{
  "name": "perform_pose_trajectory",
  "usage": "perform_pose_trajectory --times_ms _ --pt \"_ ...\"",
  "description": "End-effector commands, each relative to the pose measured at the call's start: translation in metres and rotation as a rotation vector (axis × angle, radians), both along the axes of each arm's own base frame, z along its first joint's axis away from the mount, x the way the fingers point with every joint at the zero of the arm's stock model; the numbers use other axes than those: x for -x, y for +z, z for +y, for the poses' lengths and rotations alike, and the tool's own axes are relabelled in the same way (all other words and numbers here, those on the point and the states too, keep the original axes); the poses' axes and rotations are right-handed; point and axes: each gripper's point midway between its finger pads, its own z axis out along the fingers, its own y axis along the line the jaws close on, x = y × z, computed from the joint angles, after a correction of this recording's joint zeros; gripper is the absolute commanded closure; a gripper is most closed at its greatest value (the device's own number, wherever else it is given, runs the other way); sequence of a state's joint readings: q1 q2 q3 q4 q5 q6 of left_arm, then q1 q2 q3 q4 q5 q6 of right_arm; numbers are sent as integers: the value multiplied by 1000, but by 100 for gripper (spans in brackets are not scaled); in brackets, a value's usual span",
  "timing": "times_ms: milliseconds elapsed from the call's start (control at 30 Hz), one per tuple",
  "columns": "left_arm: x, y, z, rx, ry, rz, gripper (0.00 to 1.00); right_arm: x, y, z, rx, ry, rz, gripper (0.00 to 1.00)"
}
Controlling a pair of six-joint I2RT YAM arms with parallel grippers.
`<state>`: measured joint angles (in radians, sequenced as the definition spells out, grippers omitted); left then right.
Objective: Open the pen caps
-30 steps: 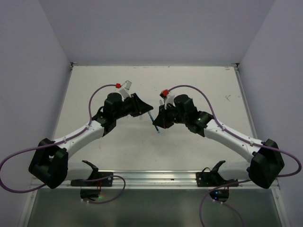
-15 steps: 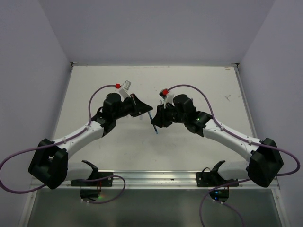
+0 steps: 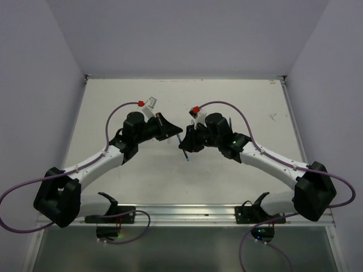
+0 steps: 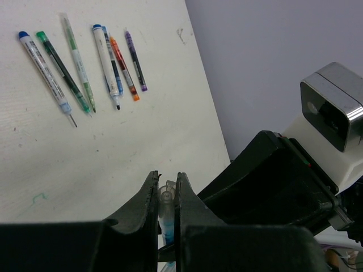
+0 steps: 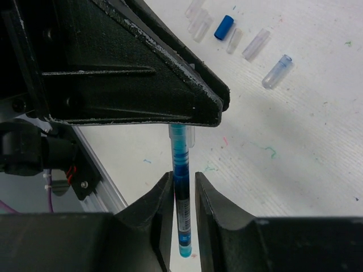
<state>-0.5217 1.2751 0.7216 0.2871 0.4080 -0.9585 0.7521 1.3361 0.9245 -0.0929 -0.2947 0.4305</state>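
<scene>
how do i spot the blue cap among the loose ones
On the white table, at the top of the right wrist view, lies a scattered row of loose pen caps. The blue cap lies in that row between clear ones; it alone is opaque solid blue, its neighbours see-through.

A flat off-white rectangular tabletop, with a small dark scuff near its right edge, sits enclosed by plain lavender-grey walls on three sides under soft, even light. A ribbed aluminium rail runs along its near edge.
</scene>
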Motion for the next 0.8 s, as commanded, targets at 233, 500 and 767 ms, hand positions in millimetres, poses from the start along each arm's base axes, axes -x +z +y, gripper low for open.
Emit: perform_pose_trajectory --times_ms 233,500,767 --pt "-7 13 8 3 44 -14 100 3 -5 14 21 12 -5 100" --pt "-34 3 30 -39 240 79 100 -5 -33 -5 235 -138 -92 100" --pt "-58 6 36 -27 288 126 100 -7 -51 -13 366 -193 -180 100"
